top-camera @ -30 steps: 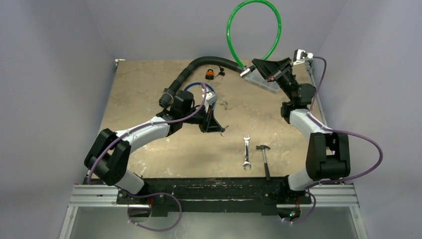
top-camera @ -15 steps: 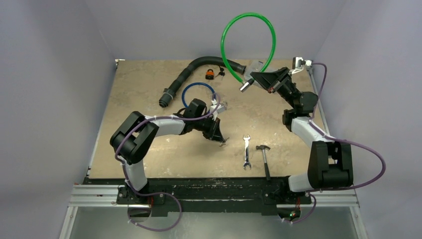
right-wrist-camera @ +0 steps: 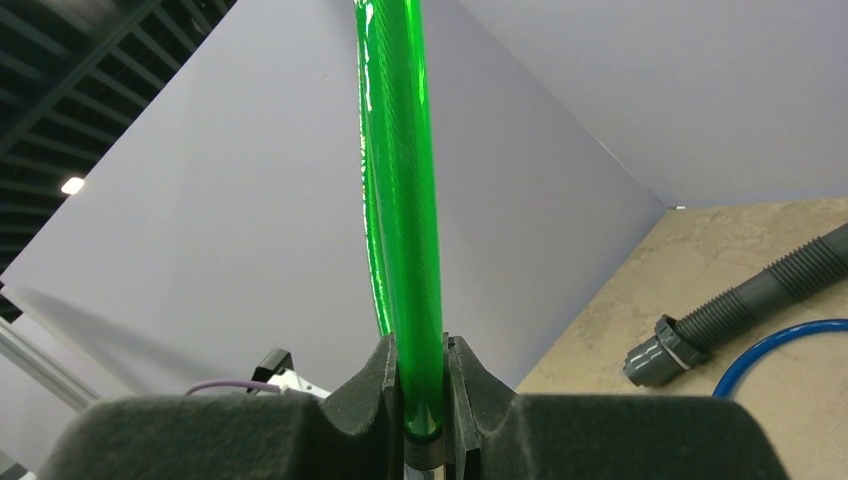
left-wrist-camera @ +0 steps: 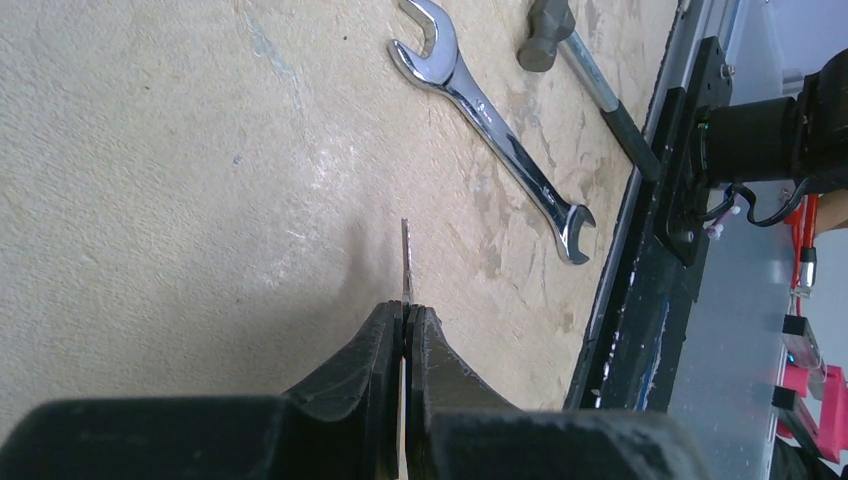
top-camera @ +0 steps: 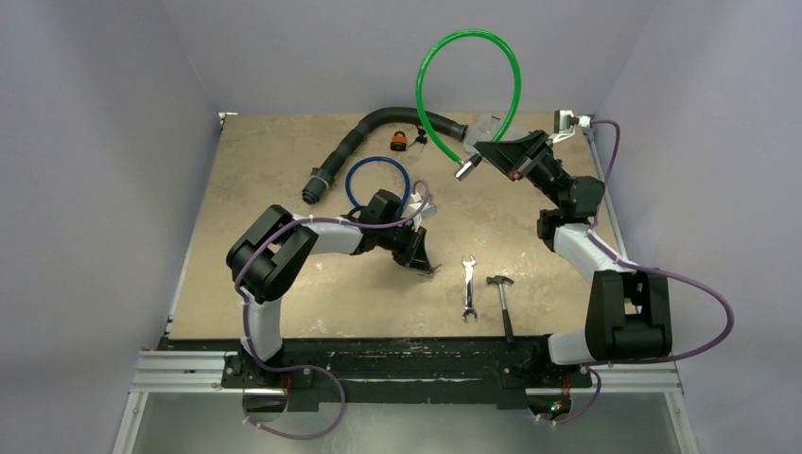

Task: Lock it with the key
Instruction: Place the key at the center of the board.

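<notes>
We see the left end effector (left-wrist-camera: 405, 322) pressed together on the key (left-wrist-camera: 406, 255). Its thin blade sticks out edge-on over the table (left-wrist-camera: 150, 150), left of the wrench (left-wrist-camera: 490, 125) and hammer (left-wrist-camera: 545, 45). In the top view this end effector sits lower and further right than a second ago, near centre frame, and its arm's elbow has folded inward. The right end effector (right-wrist-camera: 420, 365) pinches the green cable (right-wrist-camera: 400, 150), held aloft at upper right. The cable's loop has swung slightly left since then. A small orange object (top-camera: 400, 142) lies unmoved at the table's far edge.
</notes>
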`<action>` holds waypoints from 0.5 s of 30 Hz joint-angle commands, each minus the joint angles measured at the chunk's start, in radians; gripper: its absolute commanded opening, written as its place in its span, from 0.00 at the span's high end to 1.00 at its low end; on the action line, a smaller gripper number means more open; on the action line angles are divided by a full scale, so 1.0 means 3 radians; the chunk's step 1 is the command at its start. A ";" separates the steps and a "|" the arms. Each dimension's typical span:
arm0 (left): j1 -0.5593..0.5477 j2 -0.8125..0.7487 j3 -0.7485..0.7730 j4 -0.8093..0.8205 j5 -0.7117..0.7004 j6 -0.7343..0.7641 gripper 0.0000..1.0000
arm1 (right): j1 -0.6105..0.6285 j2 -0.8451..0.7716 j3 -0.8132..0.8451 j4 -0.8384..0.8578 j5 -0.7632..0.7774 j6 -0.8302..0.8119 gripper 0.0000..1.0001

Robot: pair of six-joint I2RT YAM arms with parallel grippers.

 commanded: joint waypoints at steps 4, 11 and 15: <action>-0.0004 0.0066 0.0245 -0.0037 -0.0014 0.0031 0.79 | -0.0019 -0.0206 0.0035 0.0263 -0.0075 -0.0085 1.00; -0.0004 -0.0137 0.0319 -0.0280 -0.0073 0.0157 0.58 | -0.0018 -0.0235 0.0062 0.0273 -0.0155 -0.0096 1.00; 0.0003 -0.0373 0.0367 -0.0521 -0.0107 0.0267 0.43 | -0.0019 -0.0257 0.0102 0.0321 -0.0239 -0.0060 1.00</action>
